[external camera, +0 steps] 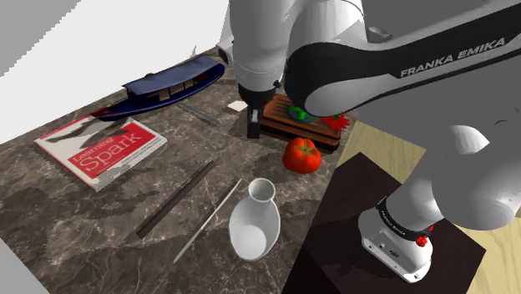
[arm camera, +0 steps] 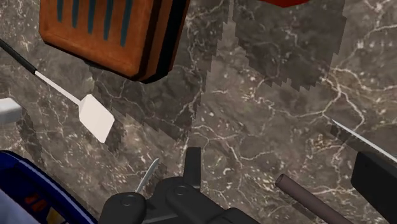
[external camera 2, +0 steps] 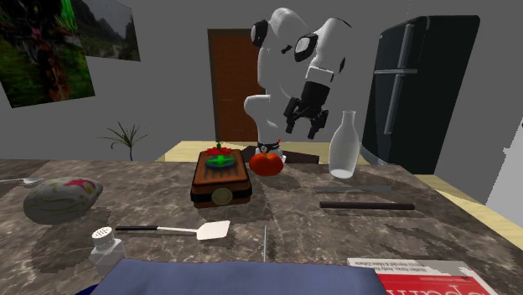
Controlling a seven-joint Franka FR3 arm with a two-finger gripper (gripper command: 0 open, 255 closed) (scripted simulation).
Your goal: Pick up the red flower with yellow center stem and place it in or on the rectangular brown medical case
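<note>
On the lid of the brown medical case (external camera 2: 222, 197) lies the red flower (external camera: 336, 122), its bloom at the end of the case nearest the tomato (external camera: 301, 154). Above the marble table beside the case hangs the gripper (external camera 2: 303, 121), jaws spread and empty. The likely risk is a low sweep across the case. A finger could flick the flower off that end or set the tomato rolling.

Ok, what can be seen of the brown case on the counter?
The brown case is rectangular, with an orange-brown lid over darker layers and a round pale badge on its side. It lies flat and shut on the marbled counter. A red and green flower rests on its lid; a tomato sits close beside.
</note>
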